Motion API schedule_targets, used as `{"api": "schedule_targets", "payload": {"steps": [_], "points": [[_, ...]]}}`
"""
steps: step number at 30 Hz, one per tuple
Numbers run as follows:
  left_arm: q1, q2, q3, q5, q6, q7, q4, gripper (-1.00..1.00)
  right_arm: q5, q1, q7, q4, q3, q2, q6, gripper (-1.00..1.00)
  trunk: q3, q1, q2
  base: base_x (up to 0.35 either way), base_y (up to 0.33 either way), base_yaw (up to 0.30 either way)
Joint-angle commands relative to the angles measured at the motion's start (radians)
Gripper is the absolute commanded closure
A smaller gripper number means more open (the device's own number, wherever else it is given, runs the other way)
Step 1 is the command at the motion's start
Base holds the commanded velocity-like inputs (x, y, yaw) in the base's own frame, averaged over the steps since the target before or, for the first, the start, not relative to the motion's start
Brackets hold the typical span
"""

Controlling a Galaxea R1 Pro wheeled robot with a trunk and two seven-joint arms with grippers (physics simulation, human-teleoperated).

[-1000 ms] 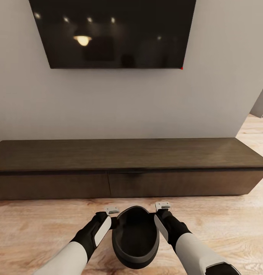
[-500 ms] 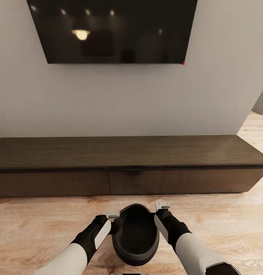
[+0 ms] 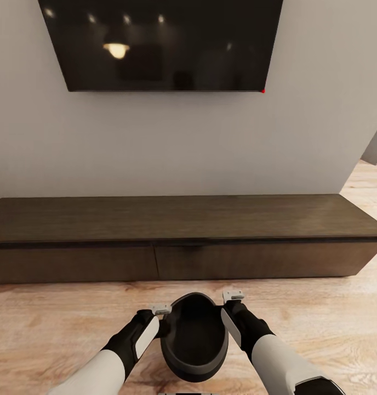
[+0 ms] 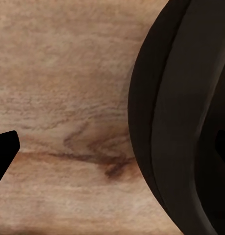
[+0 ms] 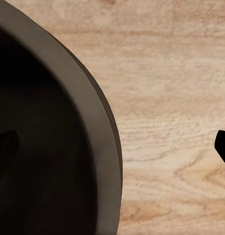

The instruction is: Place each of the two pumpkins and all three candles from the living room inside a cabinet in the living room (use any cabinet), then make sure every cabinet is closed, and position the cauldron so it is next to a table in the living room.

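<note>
1. The dark grey round cauldron (image 3: 194, 339) hangs over the pale plank floor (image 3: 57, 329) at 6 o'clock, pinched between both arms, probably for a level carry.
2. The left gripper (image 3: 162, 315) and right gripper (image 3: 228, 307) each straddle the rim, one finger inside; whether they clamp tight I cannot tell.
3. The long dark-brown wooden cabinet (image 3: 183, 241) at 12 o'clock looks closed; open floor separates it from the cauldron.

A pale wood-grain plank floor (image 3: 57, 323) runs across the near part of the scene. Directly on it, at the far side against the wall, stands a long, low dark-brown wooden cabinet (image 3: 183, 241) with both flat drawer fronts closed and its top bare.
</note>
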Motion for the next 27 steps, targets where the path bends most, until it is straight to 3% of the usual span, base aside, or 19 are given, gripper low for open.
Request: {"api": "schedule_targets", "payload": {"steps": [1, 10, 17, 27], "points": [[0.000, 0.000, -0.003, 0.008, 0.003, 0.008, -0.001, -1.00, -0.010, 0.000, -0.009, -0.001, 0.005, 0.000, 0.004, -1.00, -0.001, 0.000, 0.000, 0.000, 0.000, 0.000], [0.000, 0.000, -0.003, 0.008, 0.002, 0.008, -0.001, -1.00, -0.010, 0.000, -0.009, 0.005, 0.005, 0.000, 0.003, -1.00, -0.001, 0.000, 0.000, 0.000, 0.000, 0.000], [0.000, 0.000, -0.003, 0.009, 0.002, 0.008, -0.001, -1.00, -0.010, 0.000, -0.009, 0.064, 0.015, 0.000, -0.048, -1.00, -0.001, 0.000, 0.000, 0.000, 0.000, 0.000], [0.000, 0.000, -0.002, 0.010, 0.001, 0.009, -0.001, -1.00, -0.010, 0.000, -0.009, 0.112, 0.024, 0.000, -0.059, -1.00, -0.001, 0.000, 0.000, 0.000, 0.000, 0.000]]}}
